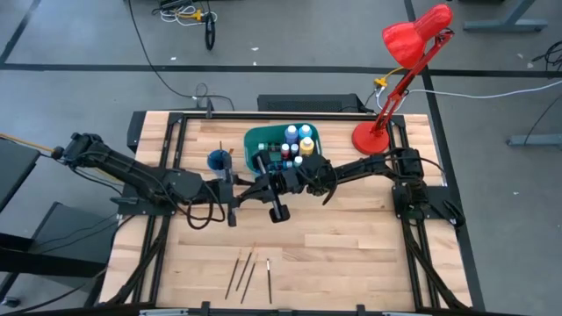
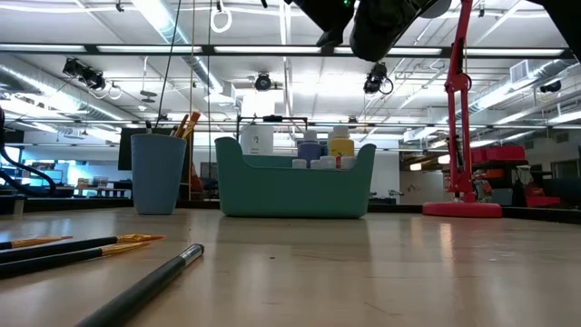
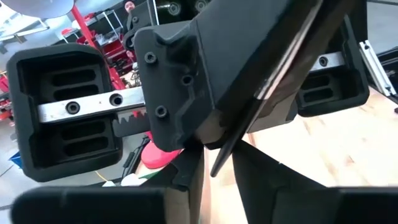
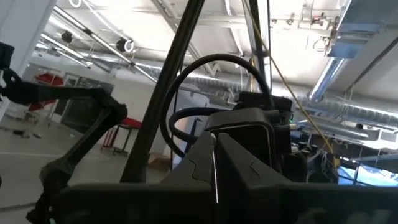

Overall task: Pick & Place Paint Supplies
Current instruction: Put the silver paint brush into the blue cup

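Both grippers meet in the air over the table's middle, in front of the teal bin [image 1: 250, 140]. My right gripper [image 4: 214, 177] is shut on a thin dark brush [image 3: 267, 87]. That brush runs slantwise past it toward my left gripper [image 3: 217, 190], whose fingers stand a little apart on either side of the brush's free end [image 3: 216, 169]. Paint bottles [image 1: 297, 145] stand in the bin. The blue cup [image 1: 218, 160] holds brushes. Several more brushes [image 1: 248, 274] lie flat on the wood near the front edge. My right gripper pinches the thin brush between its two fingers, which lie across the handle [image 4: 214, 158]. The brush is lifted clear of the table, and its free end sticks out toward the left gripper.
A red desk lamp [image 1: 395, 88] stands at the table's far right, its base [image 2: 461, 209] to the right of the bin [image 2: 290, 191]. The cup [image 2: 157, 173] stands left of the bin. Bare wood lies between the grippers and the loose brushes [image 2: 91, 247].
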Robot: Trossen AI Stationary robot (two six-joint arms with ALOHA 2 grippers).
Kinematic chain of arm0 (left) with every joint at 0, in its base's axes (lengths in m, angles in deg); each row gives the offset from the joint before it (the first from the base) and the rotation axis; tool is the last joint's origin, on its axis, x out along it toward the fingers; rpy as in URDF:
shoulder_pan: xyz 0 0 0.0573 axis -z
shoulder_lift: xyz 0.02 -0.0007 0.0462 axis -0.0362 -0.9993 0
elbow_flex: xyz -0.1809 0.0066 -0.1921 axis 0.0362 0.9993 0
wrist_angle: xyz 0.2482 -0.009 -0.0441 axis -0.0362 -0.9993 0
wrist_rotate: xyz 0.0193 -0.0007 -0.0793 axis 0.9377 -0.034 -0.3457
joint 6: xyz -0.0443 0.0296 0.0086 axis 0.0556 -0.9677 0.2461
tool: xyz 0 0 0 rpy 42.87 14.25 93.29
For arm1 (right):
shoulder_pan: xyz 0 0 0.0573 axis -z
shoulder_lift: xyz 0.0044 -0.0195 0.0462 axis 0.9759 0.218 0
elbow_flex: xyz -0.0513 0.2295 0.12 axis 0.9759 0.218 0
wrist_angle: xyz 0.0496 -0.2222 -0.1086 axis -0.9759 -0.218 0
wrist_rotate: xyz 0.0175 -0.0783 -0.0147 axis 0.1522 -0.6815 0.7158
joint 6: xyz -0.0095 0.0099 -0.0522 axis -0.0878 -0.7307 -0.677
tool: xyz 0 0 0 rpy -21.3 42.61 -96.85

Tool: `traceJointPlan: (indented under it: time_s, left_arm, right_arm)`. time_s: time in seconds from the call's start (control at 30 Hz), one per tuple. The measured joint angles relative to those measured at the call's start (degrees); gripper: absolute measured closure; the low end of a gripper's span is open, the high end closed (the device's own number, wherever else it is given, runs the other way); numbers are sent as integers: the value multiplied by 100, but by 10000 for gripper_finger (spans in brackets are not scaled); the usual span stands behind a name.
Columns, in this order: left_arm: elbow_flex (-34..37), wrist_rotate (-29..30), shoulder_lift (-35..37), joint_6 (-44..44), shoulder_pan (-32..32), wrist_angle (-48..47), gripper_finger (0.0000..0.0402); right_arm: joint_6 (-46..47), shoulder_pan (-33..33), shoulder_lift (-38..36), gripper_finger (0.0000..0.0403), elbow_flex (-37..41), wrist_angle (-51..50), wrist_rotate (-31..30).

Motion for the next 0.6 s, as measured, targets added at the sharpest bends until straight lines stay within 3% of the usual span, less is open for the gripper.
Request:
traceJointPlan:
  time_s: [0.33,0.6]
  left_arm:
    - [-2,365,0,133,2,-105,369]
    - [-32,717,48,666,74,-485,373]
  right_arm:
    - [111,22,4,391,4,-118,-124]
    - [-92,23,31,332,17,-175,-695]
